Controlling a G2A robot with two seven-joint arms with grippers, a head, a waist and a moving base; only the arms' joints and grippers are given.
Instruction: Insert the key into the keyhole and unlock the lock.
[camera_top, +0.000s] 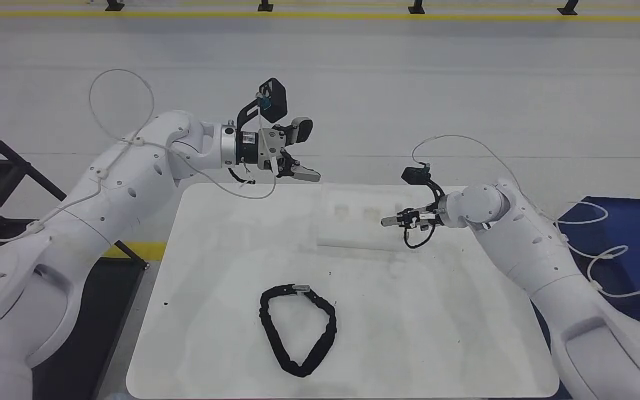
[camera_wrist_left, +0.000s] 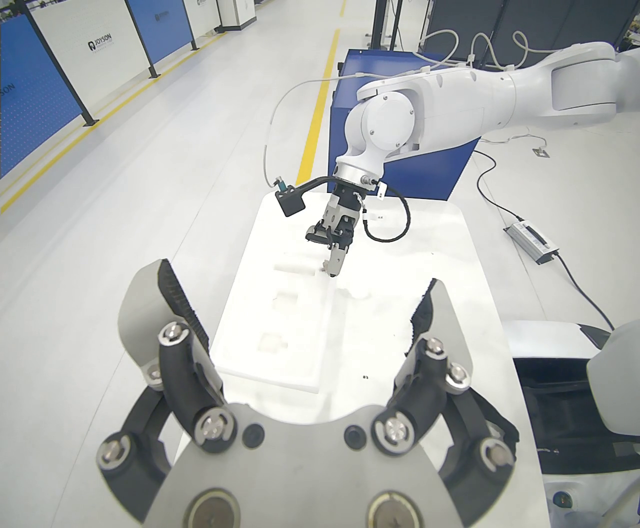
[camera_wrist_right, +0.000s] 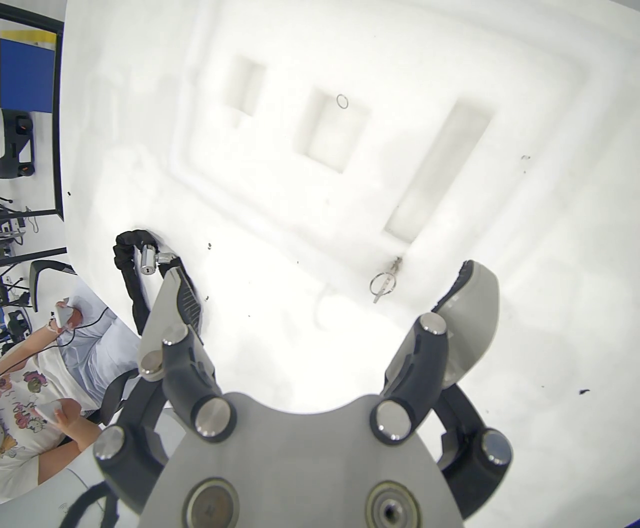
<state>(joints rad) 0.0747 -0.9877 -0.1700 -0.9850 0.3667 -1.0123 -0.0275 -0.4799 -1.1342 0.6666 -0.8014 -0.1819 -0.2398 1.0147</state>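
The lock (camera_top: 298, 330), a black chain in a loop, lies flat on the near middle of the white worktop (camera_top: 450, 330). It is close to the near edge. Its shiny silver end (camera_wrist_right: 147, 260) sits on the far side of the loop.

Farther back there is a wide bare stretch, and then a low white foam tray (camera_wrist_left: 300, 360) with three sunk pockets. A small ring (camera_wrist_right: 342, 101) lies in the middle pocket. The key (camera_wrist_right: 384, 280), on its own ring, lies flat on the worktop just beside the tray's edge, by the end of the long pocket. It is well apart from the lock.

The right arm comes in from the right side, bent at the wrist. The right tool (camera_wrist_right: 320, 272) points down over the key with its fingers spread wide, and they are not touching it.

Farthest back, the left arm stretches out from the left side. The left tool (camera_wrist_left: 297, 277) hangs in the air over the far edge of the worktop, near the left corner. Its fingers are spread wide and hold nothing.
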